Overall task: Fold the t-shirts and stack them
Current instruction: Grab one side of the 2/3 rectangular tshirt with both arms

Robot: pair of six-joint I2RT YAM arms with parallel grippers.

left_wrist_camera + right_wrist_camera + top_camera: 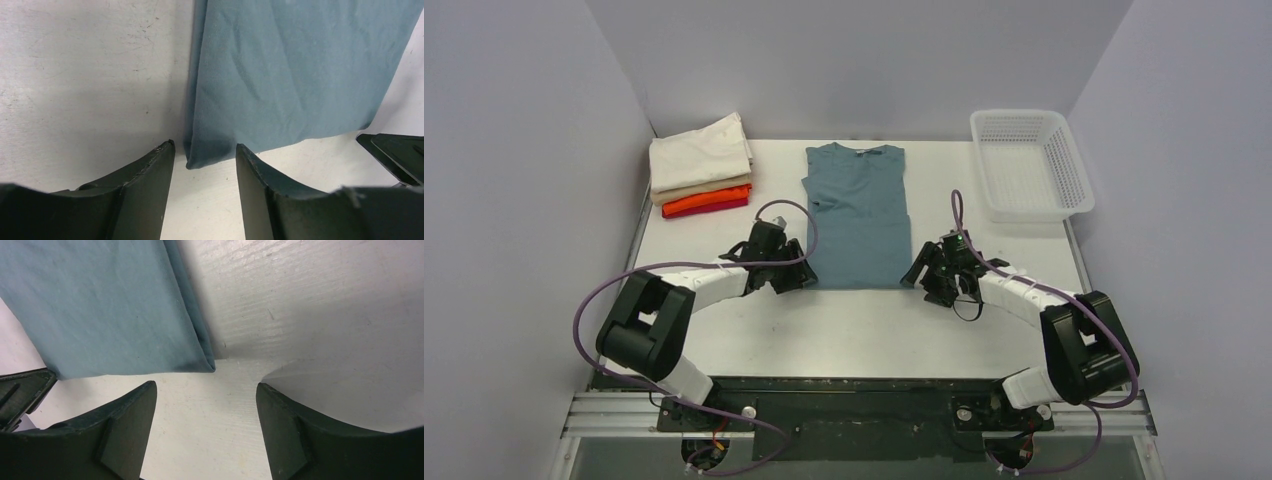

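Observation:
The teal-blue t-shirt [858, 212] lies flat in the middle of the table, its sides folded in to a long strip, collar at the far end. My left gripper [802, 279] is open at its near left corner; in the left wrist view [205, 150] that corner of the shirt [290, 75] lies just between the fingertips. My right gripper [921, 275] is open at the near right corner; in the right wrist view [206, 387] the shirt's corner [110, 305] lies a little beyond the fingertips. A folded stack of cream, tan, orange and red shirts [700, 166] sits at the far left.
A white mesh basket [1028, 163] stands at the far right of the table. Grey walls close in the table on the left, right and back. The other gripper's fingers show at the edge of each wrist view.

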